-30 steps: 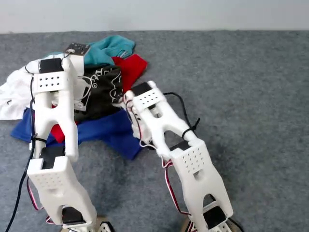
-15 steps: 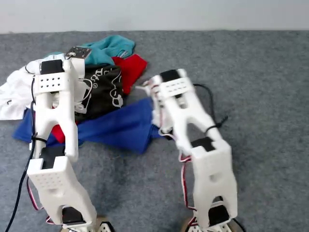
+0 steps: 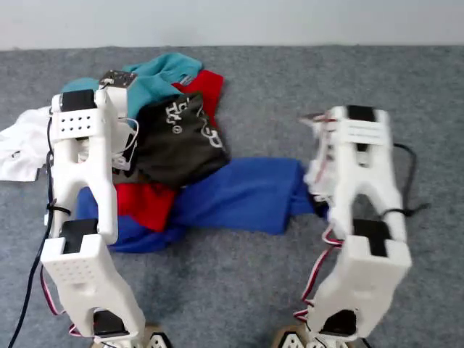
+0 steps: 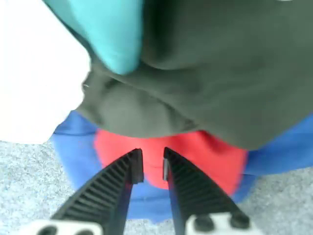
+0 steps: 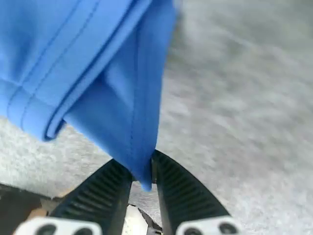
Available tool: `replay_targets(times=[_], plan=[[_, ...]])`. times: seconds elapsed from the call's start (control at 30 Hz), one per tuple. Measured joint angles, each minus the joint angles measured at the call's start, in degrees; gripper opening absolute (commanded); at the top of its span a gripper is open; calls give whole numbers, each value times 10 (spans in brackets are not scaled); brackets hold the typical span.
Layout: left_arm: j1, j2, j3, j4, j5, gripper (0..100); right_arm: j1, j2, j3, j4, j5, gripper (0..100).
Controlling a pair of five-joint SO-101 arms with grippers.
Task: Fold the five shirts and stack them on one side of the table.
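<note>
Grip: R end effector (image 5: 143, 169) pinching blue shirt (image 3: 239, 192) | L end effector (image 4: 152, 164) barely ajar, empty

Three cameras cover a grey worktop (image 3: 239, 290), one from above and one on each wrist.
The high camera sits off the arms, behind their bases, and looks down and forward across the worktop to a pale wall (image 3: 232, 22), far enough back to take in both arms. The left wrist camera looks along the left claw (image 4: 148, 159) from very near, onto a red shirt (image 4: 210, 152) and a black shirt (image 4: 220, 73). The right wrist camera, just as near, looks along the right claw (image 5: 142, 169) at a fold of the blue shirt (image 5: 88, 63). That blue shirt appears in all three views.
</note>
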Motion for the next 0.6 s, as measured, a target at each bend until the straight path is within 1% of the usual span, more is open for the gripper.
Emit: replay_targets(times=[0.17,0.27,0.37,0.47,0.53,0.6], plan=[[0,0,0,0,0,81,92,-19,0,0,0,13],[2,0,5,-3,0,81,132,-19,0,0,0,14],[20,0,29,-12,3,81,154,-9,0,0,0,15],[59,0,55,-18,3,83,156,14,0,0,0,24],[91,0,62,-21,3,83,156,24,0,0,0,79],[124,0,64,-20,0,84,156,27,0,0,0,170]])
